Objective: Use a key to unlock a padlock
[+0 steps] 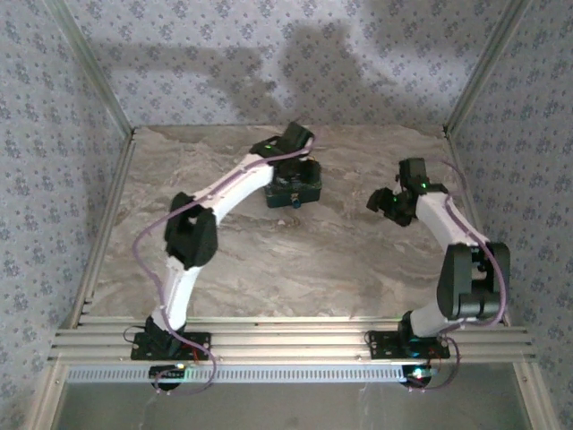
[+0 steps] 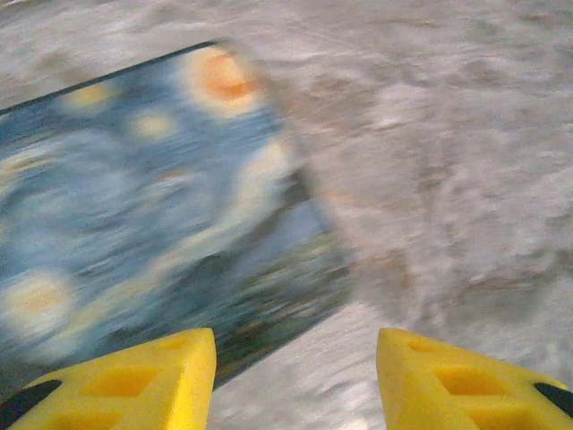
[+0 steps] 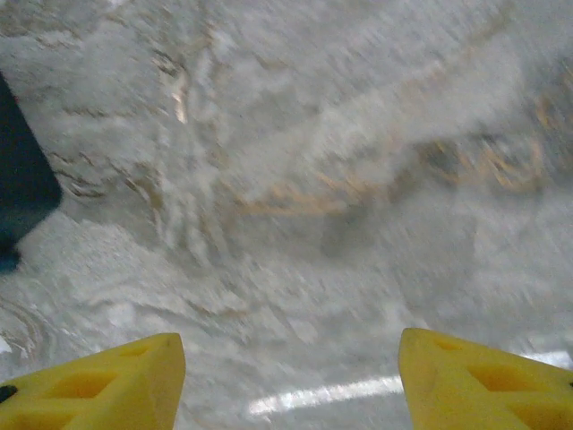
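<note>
Top external view first: I honestly can't pick out the padlock. My best guess is that it hangs on the near face of the dark box (image 1: 300, 186) toward the back of the marble table (image 1: 269, 269), where there's a small bluish spot (image 1: 294, 204). It's too small to call, though, and I can't make out a key either.

The left wrist cam shows the box lid, a blurry starry-night sort of print, just ahead and to the left of the left gripper (image 2: 294, 349). Its yellow fingers (image 2: 161, 376) are spread with nothing between them. The right gripper (image 3: 291, 349) is off to the right over bare table, jaws apart and empty too. What looks like a dark corner of the box sits at the left edge of its view.

So I'd say we're at the find-and-grab step. Next I need to locate the key, get one gripper on it, and steady the lock with the other. Both wrist feeds are smeared, so I'd want a sharp look before committing.
</note>
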`<state>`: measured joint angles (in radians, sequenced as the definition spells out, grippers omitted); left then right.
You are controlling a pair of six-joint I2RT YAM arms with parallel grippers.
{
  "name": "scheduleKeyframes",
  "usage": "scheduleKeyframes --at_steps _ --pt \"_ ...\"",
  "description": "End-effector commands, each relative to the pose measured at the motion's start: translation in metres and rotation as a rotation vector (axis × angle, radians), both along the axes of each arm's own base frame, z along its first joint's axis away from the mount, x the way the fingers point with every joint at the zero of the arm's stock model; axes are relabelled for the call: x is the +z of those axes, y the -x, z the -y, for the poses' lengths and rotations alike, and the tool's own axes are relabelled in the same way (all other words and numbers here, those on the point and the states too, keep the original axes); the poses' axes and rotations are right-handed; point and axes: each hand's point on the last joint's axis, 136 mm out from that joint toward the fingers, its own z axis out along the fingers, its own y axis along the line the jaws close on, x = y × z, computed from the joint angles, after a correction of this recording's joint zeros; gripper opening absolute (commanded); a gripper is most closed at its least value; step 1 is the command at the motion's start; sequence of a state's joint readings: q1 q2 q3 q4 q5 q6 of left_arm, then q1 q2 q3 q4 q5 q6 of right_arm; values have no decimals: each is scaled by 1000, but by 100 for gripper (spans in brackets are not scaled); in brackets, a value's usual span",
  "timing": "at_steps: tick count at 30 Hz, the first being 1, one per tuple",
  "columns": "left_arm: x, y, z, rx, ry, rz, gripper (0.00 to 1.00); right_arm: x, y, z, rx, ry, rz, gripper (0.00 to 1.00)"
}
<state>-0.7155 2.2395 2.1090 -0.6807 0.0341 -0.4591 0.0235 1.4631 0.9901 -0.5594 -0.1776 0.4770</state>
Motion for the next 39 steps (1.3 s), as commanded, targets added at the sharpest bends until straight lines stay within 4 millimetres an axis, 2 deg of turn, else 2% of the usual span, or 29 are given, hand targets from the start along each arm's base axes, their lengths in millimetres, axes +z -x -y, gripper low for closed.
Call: scheduleKeyframes --at_steps 1,4,8,11,13,14,18,22,25,29,31,33,39 --pt "-30 11 22 -48 -105 -52 49 -1 35 2 -29 -34 -21 66" --pt "-34 5 50 -67 -79 -36 47 -5 61 12 -56 -26 -37 66" --pt "-47 -4 79 -60 -13 -32 39 0 78 21 -84 -20 -16 66" --pt "-55 -7 88 -53 26 -38 36 5 68 28 -106 16 30 63" --pt "-51 -6 87 -58 22 -33 36 10 56 23 -80 22 47 60" --pt "-45 -5 85 -67 13 -26 36 15 42 19 -58 34 76 58" --pt "-21 4 65 -100 -66 3 37 22 -7 -2 52 66 92 54" --pt "-5 15 31 -103 -171 14 38 24 -55 -26 174 97 69 54" --pt "2 22 7 -91 -181 25 39 9 -73 -39 263 154 -5 54" --pt "14 25 -26 -32 -89 24 40 -7 -92 -51 324 219 -52 52" --pt "11 28 -44 -7 -72 5 40 -15 -97 -55 336 234 -78 50" --pt "13 27 -55 9 -52 17 40 -22 -102 -60 353 243 -95 48" --pt "5 31 -82 35 -55 -2 40 -36 -118 -65 382 272 -119 43"
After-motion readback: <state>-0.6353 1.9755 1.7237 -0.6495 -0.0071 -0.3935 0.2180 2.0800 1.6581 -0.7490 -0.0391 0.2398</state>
